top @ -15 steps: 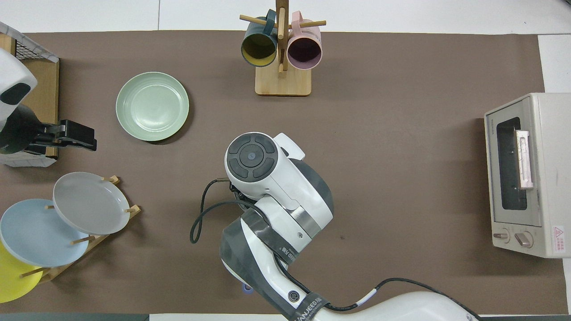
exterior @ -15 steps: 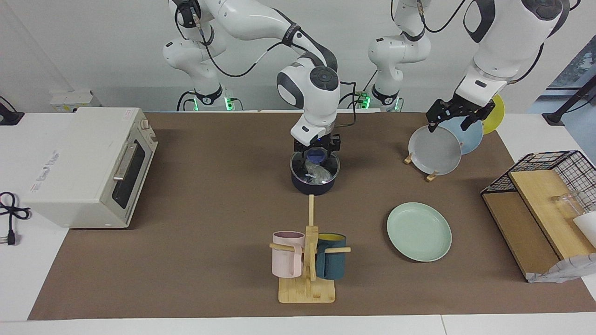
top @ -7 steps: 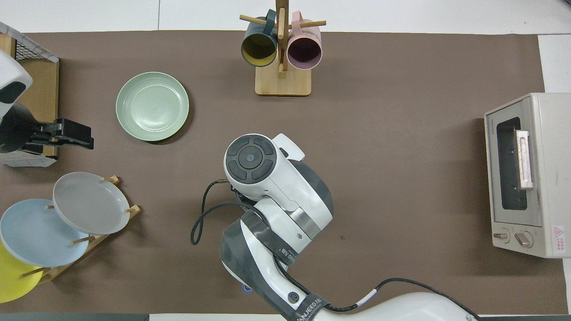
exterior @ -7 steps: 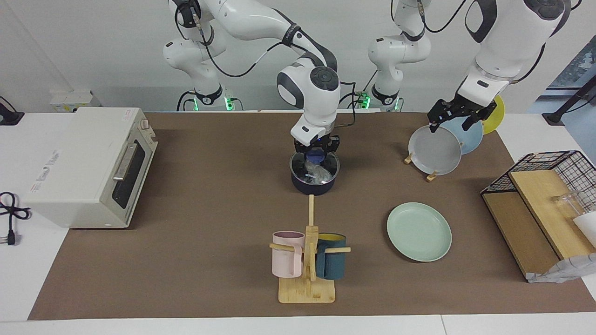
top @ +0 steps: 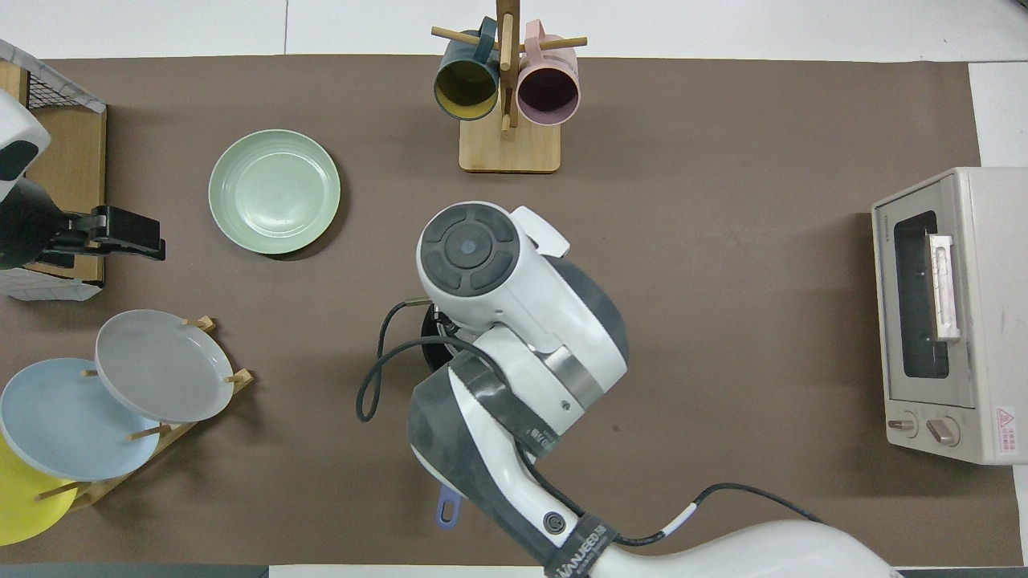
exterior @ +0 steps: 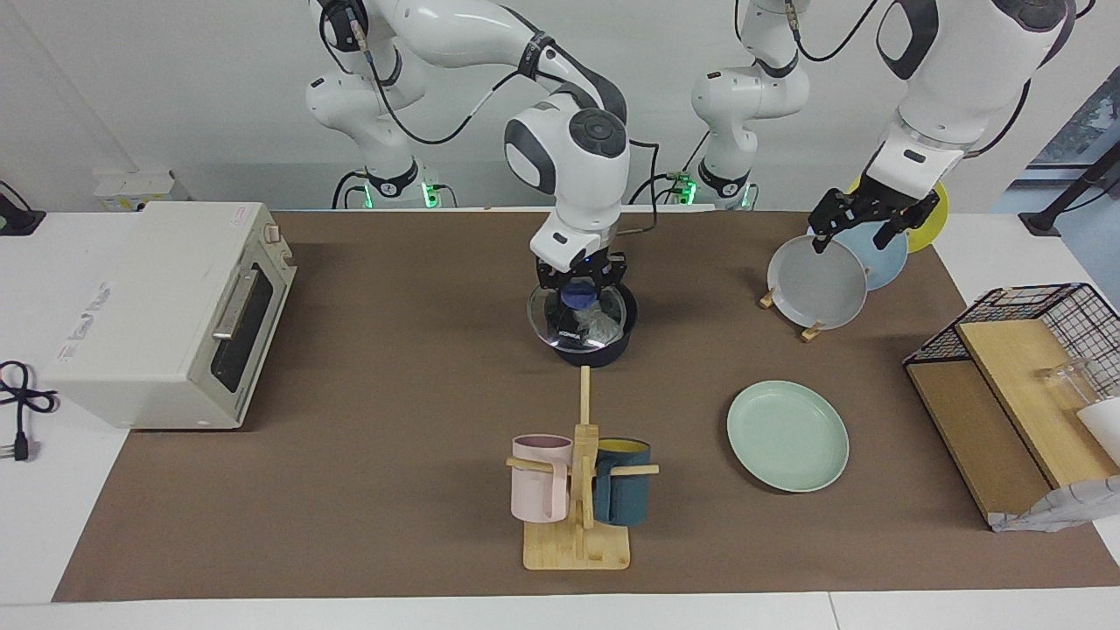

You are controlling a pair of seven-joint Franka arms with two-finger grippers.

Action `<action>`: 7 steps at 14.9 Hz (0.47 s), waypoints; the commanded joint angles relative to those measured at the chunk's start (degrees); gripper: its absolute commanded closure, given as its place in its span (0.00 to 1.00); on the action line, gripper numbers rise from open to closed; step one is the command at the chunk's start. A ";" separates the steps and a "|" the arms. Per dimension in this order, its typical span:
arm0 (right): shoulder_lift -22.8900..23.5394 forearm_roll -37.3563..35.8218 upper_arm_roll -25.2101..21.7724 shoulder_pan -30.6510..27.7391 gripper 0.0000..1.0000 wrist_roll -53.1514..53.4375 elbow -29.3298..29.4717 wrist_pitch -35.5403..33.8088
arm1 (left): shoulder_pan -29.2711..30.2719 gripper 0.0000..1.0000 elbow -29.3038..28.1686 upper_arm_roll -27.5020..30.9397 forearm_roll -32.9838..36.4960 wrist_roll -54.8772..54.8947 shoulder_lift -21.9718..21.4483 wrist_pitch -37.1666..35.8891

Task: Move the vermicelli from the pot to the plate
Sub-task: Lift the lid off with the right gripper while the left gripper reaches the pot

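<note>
Reaching in from the right arm's base to mid-table, straight down over the pot (exterior: 604,352). Waiting with the left gripper (exterior: 872,220) up over the plate rack (exterior: 812,332), at 3 o'clock from the pot in the facing view; kept out of the way, presumably, until needed.

Lying flat and bare on the mat (exterior: 394,394): the plate (exterior: 787,435), at 4 o'clock from the pot, farther from the robots and well apart from it, likely set there as an open landing spot. Standing with its long handle (top: 447,507) pointing at 6 o'clock in the overhead view, toward the robots.

Clamped tight with the right gripper (exterior: 579,293) on the blue knob (exterior: 577,298) of the glass lid (exterior: 560,325), a grip from above that suits a straight lift. Resting in the pot, seen partly through the glass: the vermicelli (exterior: 604,325), not yet touched.

Against a second ago: no longer seated on the rim, as to the lid, but raised, tilted and slid toward 9 o'clock in the facing view, baring the pot's 3 o'clock edge. Higher at the wrist too. Slight drift toward 4 o'clock for the left gripper. No shift in plate or pot.

Judged as the uncovering step, with the transfer itself yet to start.
</note>
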 commanded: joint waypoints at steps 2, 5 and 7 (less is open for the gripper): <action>-1.71 -0.35 0.57 -8.98 0.45 -12.42 0.44 -3.94 | -2.42 0.00 -1.34 -0.91 -0.73 -2.96 -0.54 3.46; -2.59 -0.79 0.48 -14.07 0.45 -21.04 -0.44 -6.06 | -8.57 0.00 -4.23 -1.00 -0.82 -11.23 -0.01 7.41; -2.77 -0.88 0.39 -16.90 0.45 -25.88 -1.05 -6.06 | -12.88 0.00 -5.99 -0.92 -2.39 -14.38 0.69 8.91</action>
